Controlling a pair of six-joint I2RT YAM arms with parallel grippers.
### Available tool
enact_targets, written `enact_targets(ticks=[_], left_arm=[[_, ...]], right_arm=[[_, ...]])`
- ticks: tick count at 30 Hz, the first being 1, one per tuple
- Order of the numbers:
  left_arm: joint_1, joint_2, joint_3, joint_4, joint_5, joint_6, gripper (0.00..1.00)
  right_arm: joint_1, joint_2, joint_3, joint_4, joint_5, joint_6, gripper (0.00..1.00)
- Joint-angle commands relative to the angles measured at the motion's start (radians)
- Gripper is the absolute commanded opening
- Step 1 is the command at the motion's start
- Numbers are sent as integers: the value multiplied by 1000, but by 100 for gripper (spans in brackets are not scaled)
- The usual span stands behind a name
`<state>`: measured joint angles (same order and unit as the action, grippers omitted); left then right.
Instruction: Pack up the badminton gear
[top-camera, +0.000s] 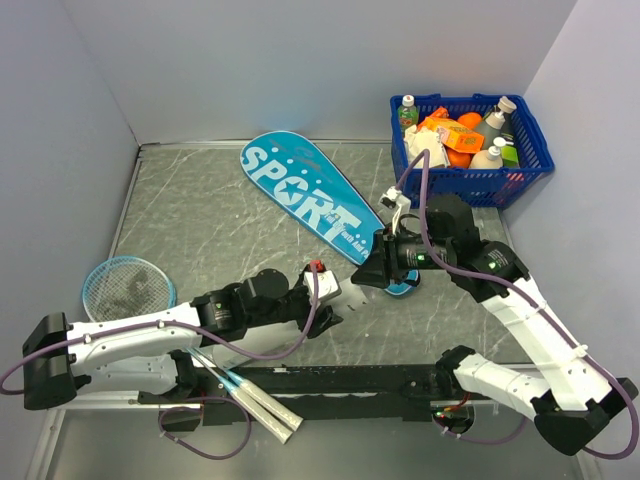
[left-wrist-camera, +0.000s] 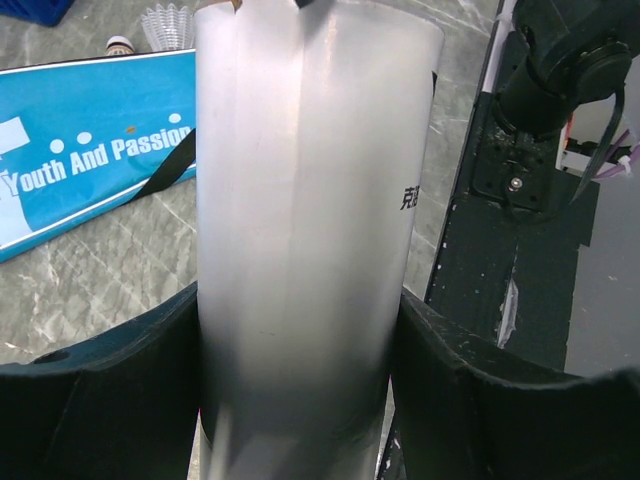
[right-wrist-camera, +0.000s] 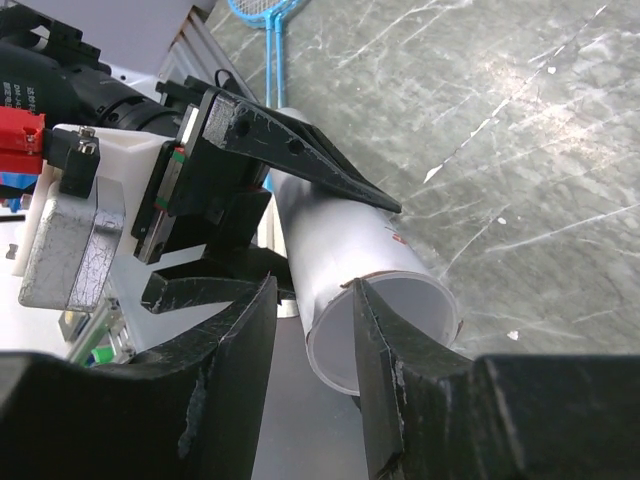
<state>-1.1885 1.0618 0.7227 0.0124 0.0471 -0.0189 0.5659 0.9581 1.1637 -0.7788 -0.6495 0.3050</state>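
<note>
My left gripper (top-camera: 325, 295) is shut on a white tube (left-wrist-camera: 310, 200), which is tilted over the table and fills the left wrist view. The tube's open end (right-wrist-camera: 385, 320) faces my right gripper (right-wrist-camera: 314, 285). That gripper is open: one finger crosses the tube's mouth and the other stands outside the wall with a gap. The teal bag lettered SPORT (top-camera: 300, 190) lies flat behind both grippers. Two light-blue rackets (top-camera: 125, 285) lie at the near left, handles (top-camera: 265, 405) by the arm bases. A white shuttlecock (left-wrist-camera: 168, 25) stands beyond the bag's edge.
A blue basket (top-camera: 530, 150) full of bottles and packets stands at the back right, close behind my right arm. The black base rail (top-camera: 380, 380) runs along the near edge. Grey walls close the table on three sides.
</note>
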Motion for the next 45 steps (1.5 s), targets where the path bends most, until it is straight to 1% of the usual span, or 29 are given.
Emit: enact_targets(ticks=[1, 12, 19, 22, 23, 25, 26, 27, 36, 39, 40, 45], left_arm=[[-17, -13, 1, 34, -71, -36, 1], [-29, -45, -9, 44, -157, -36, 1], [-34, -57, -8, 43, -161, -38, 1], [-37, -60, -9, 41, -165, -39, 1], [-37, -60, -12, 43, -167, -41, 1], [-40, -62, -12, 41, -168, -44, 1], [-42, -63, -16, 43, -168, -44, 1], [-43, -65, -17, 44, -170, -46, 1], [-63, -102, -58, 89, -171, -59, 1], [-68, -121, -77, 107, -173, -62, 1], [-69, -129, -84, 110, -174, -64, 1], [-74, -151, -112, 129, -194, -67, 1]], right_arm=[[15, -5, 34, 15, -36, -3, 43], [20, -55, -42, 19, -39, 14, 40], [25, -48, -64, 45, -55, 23, 38], [28, -42, -70, 62, -59, 31, 30], [29, -42, -71, 65, -59, 34, 21], [28, -42, -73, 70, -59, 36, 11], [29, -42, -72, 73, -56, 39, 3], [29, -44, -68, 76, -56, 39, 1], [23, -68, -82, 119, -93, 43, 0], [-21, -71, -90, 122, -105, 33, 0], [-55, -71, -88, 124, -111, 28, 0], [-150, -59, -64, 108, -174, 3, 0]])
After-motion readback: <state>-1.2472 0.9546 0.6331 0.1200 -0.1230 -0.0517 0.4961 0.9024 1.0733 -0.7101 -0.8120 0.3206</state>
